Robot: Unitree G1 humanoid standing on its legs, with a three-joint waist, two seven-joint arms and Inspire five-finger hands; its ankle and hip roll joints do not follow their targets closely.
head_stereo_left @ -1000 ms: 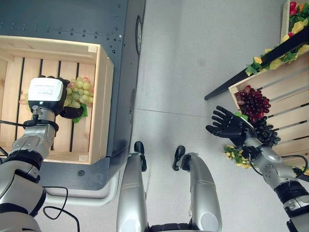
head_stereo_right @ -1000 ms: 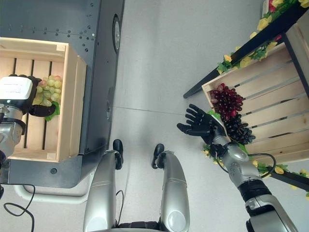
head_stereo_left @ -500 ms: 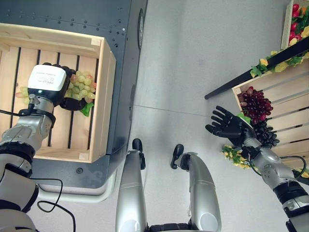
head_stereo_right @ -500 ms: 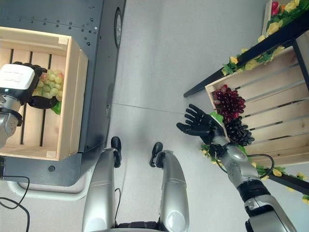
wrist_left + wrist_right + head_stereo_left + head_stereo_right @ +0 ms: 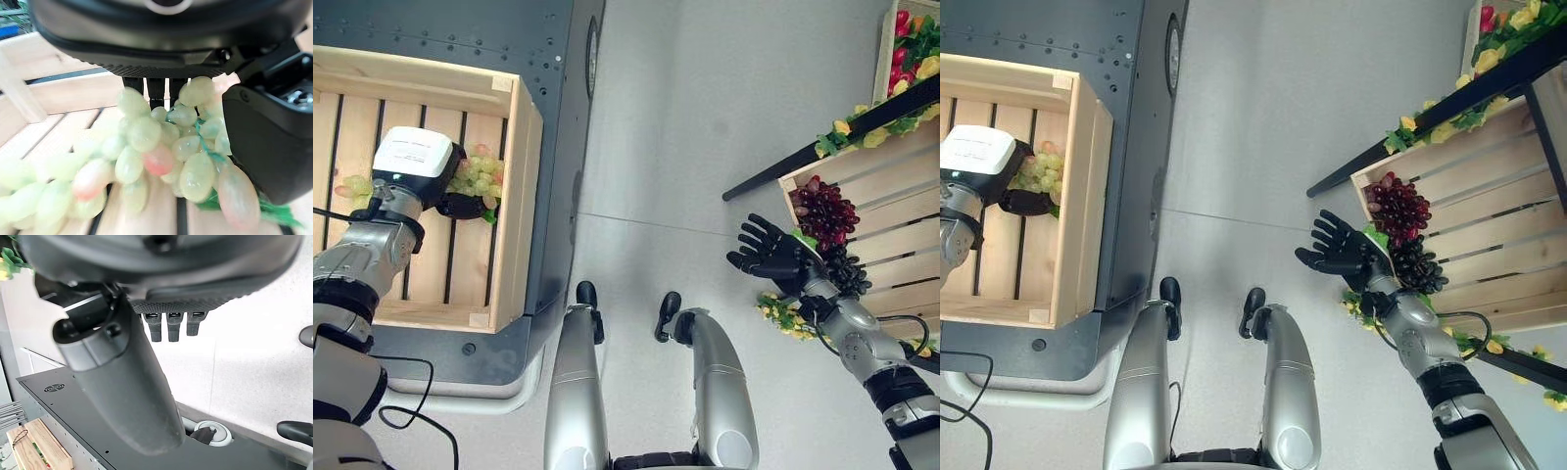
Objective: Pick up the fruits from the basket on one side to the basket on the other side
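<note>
A bunch of green grapes (image 5: 475,176) lies in my closing left hand (image 5: 458,205) on the slatted floor of the wooden crate (image 5: 514,196) on my left. In the left wrist view the grapes (image 5: 161,147) sit between the thumb (image 5: 274,137) and the fingers, which curl round them. My right hand (image 5: 769,257) is open, fingers spread, over the floor just in front of the wooden crate (image 5: 891,196) on my right. That crate holds a dark red grape bunch (image 5: 822,208) and a black grape bunch (image 5: 847,269).
The left crate stands on a dark metal platform (image 5: 558,117). A black shelf bar with yellow flowers and leaves (image 5: 862,122) runs above the right crate, and another crate with red and yellow fruit (image 5: 911,39) sits higher. Grey floor (image 5: 685,147) lies between the two sides.
My left hand has shifted slightly farther over the crate with the green grapes still on its floor. The right hand has kept its open pose.
</note>
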